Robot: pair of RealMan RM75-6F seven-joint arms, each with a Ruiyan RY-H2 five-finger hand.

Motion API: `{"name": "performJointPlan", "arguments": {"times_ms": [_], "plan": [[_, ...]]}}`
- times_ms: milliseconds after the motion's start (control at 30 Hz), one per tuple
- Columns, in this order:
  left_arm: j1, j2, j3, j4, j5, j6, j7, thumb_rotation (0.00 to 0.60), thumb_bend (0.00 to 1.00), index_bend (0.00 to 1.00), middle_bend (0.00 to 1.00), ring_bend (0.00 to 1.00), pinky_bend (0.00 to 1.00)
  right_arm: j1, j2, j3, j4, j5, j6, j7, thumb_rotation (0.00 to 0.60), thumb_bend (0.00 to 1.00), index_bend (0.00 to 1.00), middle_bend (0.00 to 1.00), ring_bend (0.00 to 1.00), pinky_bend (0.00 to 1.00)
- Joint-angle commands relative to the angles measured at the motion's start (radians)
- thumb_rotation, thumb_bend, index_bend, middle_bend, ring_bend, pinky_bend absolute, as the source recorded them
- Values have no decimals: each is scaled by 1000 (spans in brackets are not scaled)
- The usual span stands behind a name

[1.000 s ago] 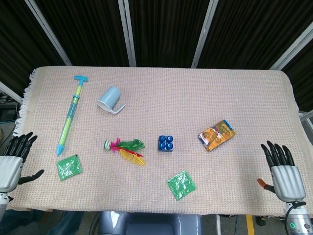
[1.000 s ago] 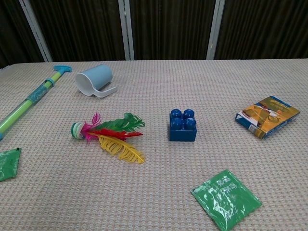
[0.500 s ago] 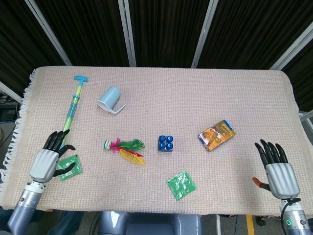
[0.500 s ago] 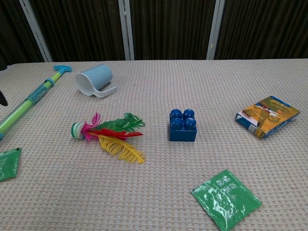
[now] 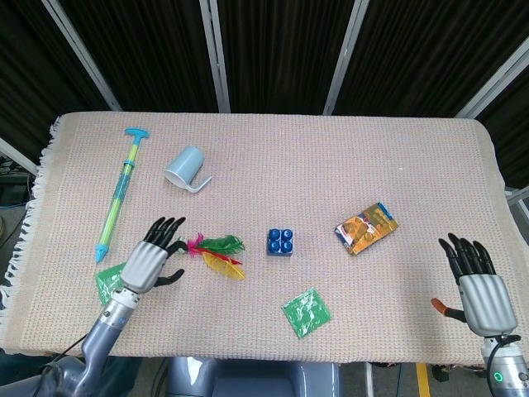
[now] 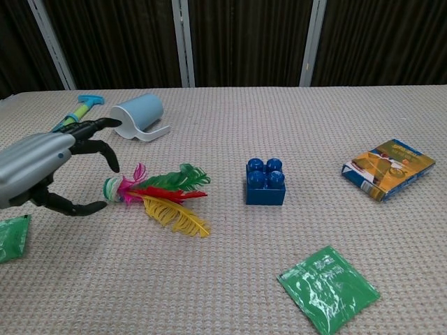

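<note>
The feathered shuttlecock (image 5: 211,251) lies on the cloth-covered table (image 5: 331,165), toward the near edge and left of the middle. Its round base (image 6: 112,189) points toward the left edge and its red, green and yellow feathers fan out toward the right, so the long axis runs roughly parallel to the near edge. The left hand (image 5: 149,260) hovers just to the left of that base with its fingers (image 6: 98,143) spread and curved and the thumb below. It holds nothing; the chest view shows the base sitting just beyond the gap between fingers and thumb, close but seemingly not touching. So the shuttlecock lies straight ahead of the fingertips, base first, and this hand is by far the nearer of the two.

The right hand (image 5: 478,285) rests at the near right corner, well apart from the shuttlecock, fingers extended and apart and nothing in them (only the head view shows it).

Just beside the left wrist, at the near left corner, lies a green sachet (image 5: 106,283), partly hidden by the arm. Beyond the hand, along the left edge, a long green-and-blue water pump toy (image 5: 118,195) lies lengthwise toward the far edge, and a pale blue cup (image 5: 185,168) lies on its side near it. Right of the feathers stands a blue building block (image 5: 281,241), then a second green sachet (image 5: 306,312) near the front edge, and an orange snack packet (image 5: 365,227) toward the right.
</note>
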Motion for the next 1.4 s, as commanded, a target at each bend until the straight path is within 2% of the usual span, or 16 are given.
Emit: {"name": "performJointPlan", "arguments": {"times_ms": [33,300,600,767,900,1000,1067,1233,1400], "plan": [[-42,-57,-13,26,-23,-45,21,600,237,392,0,0,0,-5,16,3,-3,11,3,28,600,0,0,0,0,0],[-97,-144,-15,85,-14,-57,15,600,234,410,0,0,0,-5,37,1,-8,29,-16,56,600,0,0,0,0,0],[-159,-253,-26,217,-21,-79,54,600,239,425,0,0,0,-14,62,-5,-12,21,-10,110,600,0,0,0,0,0],[-183,-310,-39,293,-23,-55,31,600,243,414,0,0,0,-14,78,-10,-14,21,-20,134,600,0,0,0,0,0],[-195,-348,-38,359,-15,-21,3,600,295,426,0,0,0,-17,86,-10,-16,28,-21,143,600,0,0,0,0,0],[-207,-374,-39,413,-21,-23,-6,600,365,482,0,0,0,-20,90,-13,-17,23,-18,153,600,0,0,0,0,0],[-214,-391,-41,444,-25,-22,-12,600,402,555,0,0,0,-22,93,-15,-19,20,-17,156,600,0,0,0,0,0],[-228,-451,-28,563,-8,28,-34,600,431,628,0,0,0,-28,99,-21,-20,7,-7,165,600,0,0,0,0,0],[-234,-485,-28,620,-14,54,-55,600,484,709,0,0,0,-33,104,-24,-22,-1,1,172,600,0,0,0,0,0]]}}
